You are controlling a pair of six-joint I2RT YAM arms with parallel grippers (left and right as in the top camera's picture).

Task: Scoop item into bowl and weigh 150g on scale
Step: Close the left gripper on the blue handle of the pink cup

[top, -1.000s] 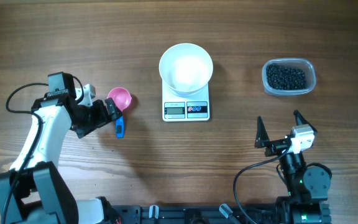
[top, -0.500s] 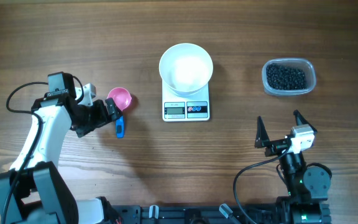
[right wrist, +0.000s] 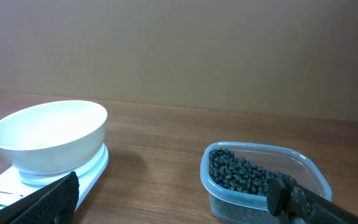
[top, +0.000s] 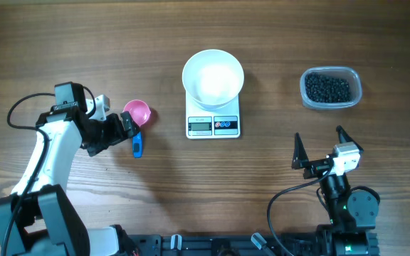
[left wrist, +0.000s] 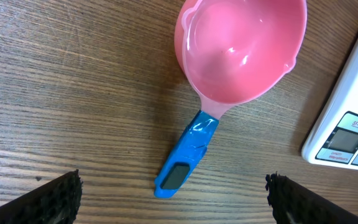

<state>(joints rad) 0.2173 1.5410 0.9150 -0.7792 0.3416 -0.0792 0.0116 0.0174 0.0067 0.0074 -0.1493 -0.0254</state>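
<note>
Atop one scale (top: 213, 126) sits one white bowl (top: 213, 76)

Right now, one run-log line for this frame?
left tool: open, above pink scoop handle, no grip | right tool: open, holding nothing | bowl: empty, on scale | pellets: in clear tub

I can read nothing for certain: the scale (left wrist: 353, 106) carries a short line of small print above its display (left wrist: 345, 142), too blurred to make out.
</note>
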